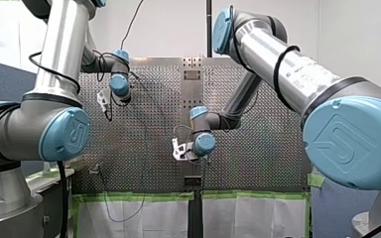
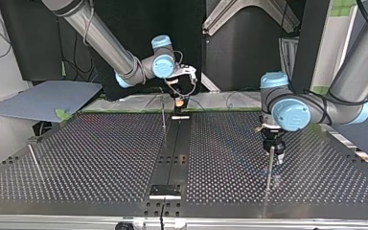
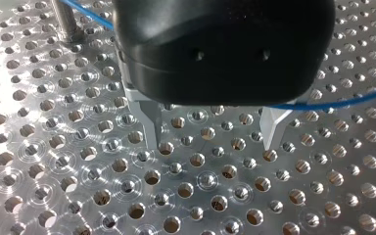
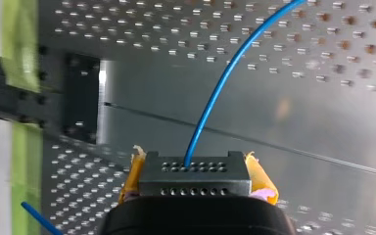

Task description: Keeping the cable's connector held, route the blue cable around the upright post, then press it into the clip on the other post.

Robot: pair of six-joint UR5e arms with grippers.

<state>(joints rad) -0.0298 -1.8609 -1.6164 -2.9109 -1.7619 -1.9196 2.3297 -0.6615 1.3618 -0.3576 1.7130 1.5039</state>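
Left wrist view: the body of my left gripper (image 3: pixel 210 144) blocks the middle of the blue cable (image 3: pixel 323 101), only a stretch either side shows. The post (image 3: pixel 64 22) is cut off by the edge, its top unseen. Right wrist view: connector (image 4: pixel 196 174) covers most of my yellow pads (image 4: pixel 262 178); cable runs out of frame. Top view: cable too thin to trace, clip too small to make out. Front view: my arms' elbow joints (image 1: pixel 64 134) hide the sides of the table (image 1: pixel 149 129).
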